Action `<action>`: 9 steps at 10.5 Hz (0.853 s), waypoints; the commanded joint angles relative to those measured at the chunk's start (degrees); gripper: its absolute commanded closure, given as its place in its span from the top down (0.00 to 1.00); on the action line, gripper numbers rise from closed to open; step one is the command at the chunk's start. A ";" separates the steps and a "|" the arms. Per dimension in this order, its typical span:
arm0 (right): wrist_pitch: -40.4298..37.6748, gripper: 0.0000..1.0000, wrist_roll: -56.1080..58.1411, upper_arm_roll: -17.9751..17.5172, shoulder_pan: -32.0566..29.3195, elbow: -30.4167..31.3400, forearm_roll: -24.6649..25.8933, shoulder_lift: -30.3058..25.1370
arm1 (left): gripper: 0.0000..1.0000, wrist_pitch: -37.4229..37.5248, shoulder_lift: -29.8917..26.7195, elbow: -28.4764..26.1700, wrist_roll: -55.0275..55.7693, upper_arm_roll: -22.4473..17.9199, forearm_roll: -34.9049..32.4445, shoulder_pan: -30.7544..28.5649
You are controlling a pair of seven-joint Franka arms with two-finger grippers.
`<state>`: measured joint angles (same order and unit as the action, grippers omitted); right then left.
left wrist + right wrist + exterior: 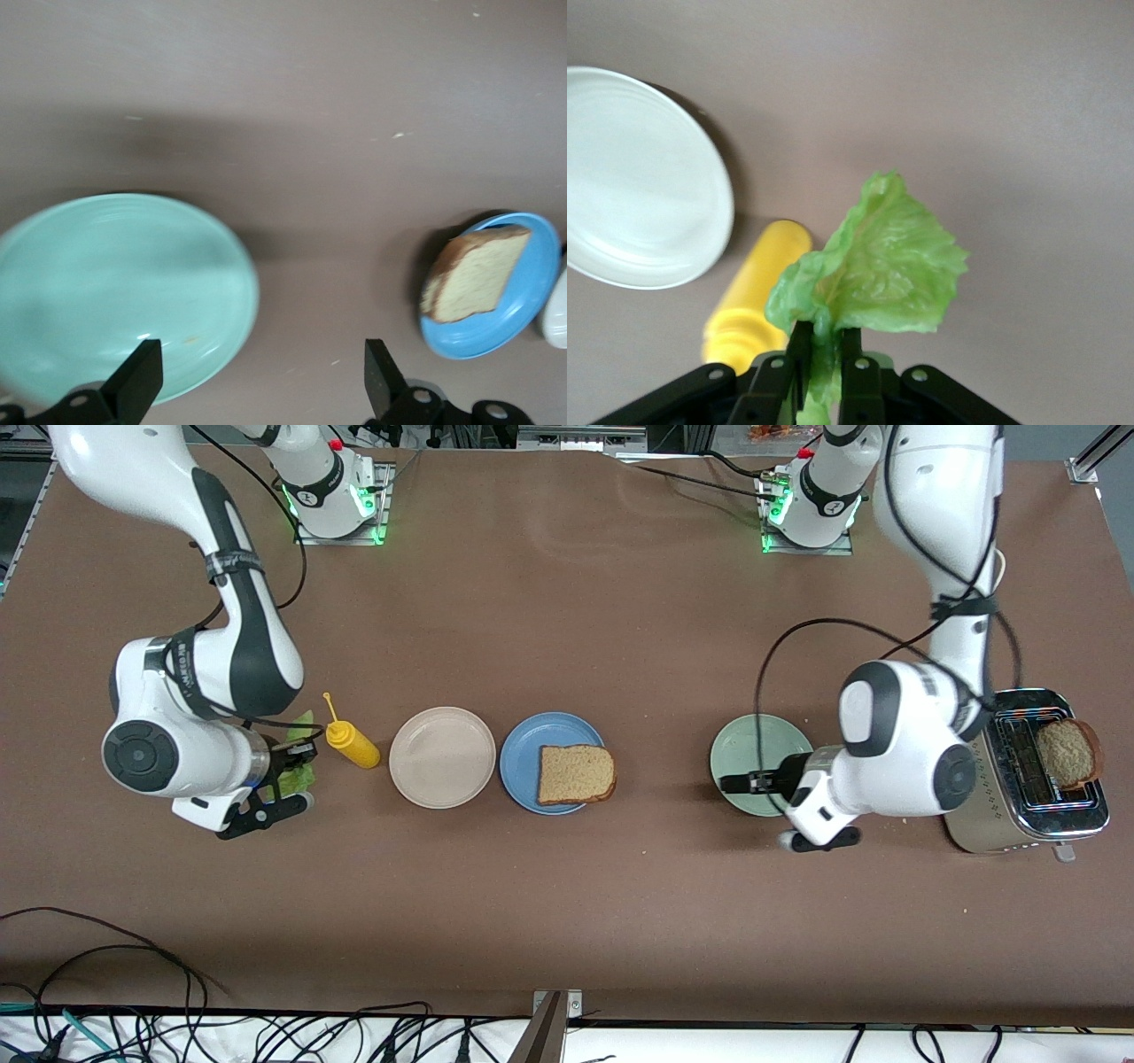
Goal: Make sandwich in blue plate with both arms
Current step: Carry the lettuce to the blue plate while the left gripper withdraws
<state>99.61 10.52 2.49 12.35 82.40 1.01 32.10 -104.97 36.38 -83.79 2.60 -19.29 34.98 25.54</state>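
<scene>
1. Open brown tabletop [567, 629] between the two bases and the row of plates; likewise a wide bare strip between the plates and the edge nearest the front camera.
2. Three plates in a row: beige plate [442, 757] just beside blue plate [523, 766], green plate [749, 753] well apart toward the left arm's end, with bare tabletop between blue and green.
3. Two bread slices: one slice [576, 774] flat on the blue plate, overhanging the rim toward the left arm's end; a second slice [1067, 753] standing up out of a toaster [1019, 815] slot.
4. One toaster, close to the tabletop edge at the left arm's end.
5. One yellow bottle [353, 744], lying tilted just beside the beige plate, toward the right arm's end.
6. One lettuce leaf [877, 266], pinched at its stem by the right hand [824, 350], clenched, above the tabletop next to the bottle; leaf edge free and spread.
7. Left hand [257, 385] released, fingers [133, 385] spread wide and holding nothing, over the green plate's rim on the side toward the blue plate.
8. Two arms; a band of lettering on the right arm, too small to read.
</scene>
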 commanded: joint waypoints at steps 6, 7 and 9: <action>3.89 0.18 -39.55 -0.47 18.39 -7.51 -10.23 3.13 | 1.00 11.10 -18.42 -1.82 -10.33 0.73 -28.95 -9.54; 6.53 0.18 -46.22 -0.56 20.59 -7.51 -10.41 4.71 | 1.00 12.15 -20.62 -1.82 -10.16 2.92 -32.23 -11.89; 15.82 0.19 -55.82 -0.47 25.60 -7.51 -9.97 8.83 | 1.00 12.78 -24.67 -1.91 -9.20 8.28 -38.20 -15.07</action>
<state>107.66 -35.81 1.55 33.69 76.67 -8.36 35.96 -92.76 16.84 -83.84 -6.69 -16.75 3.47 13.76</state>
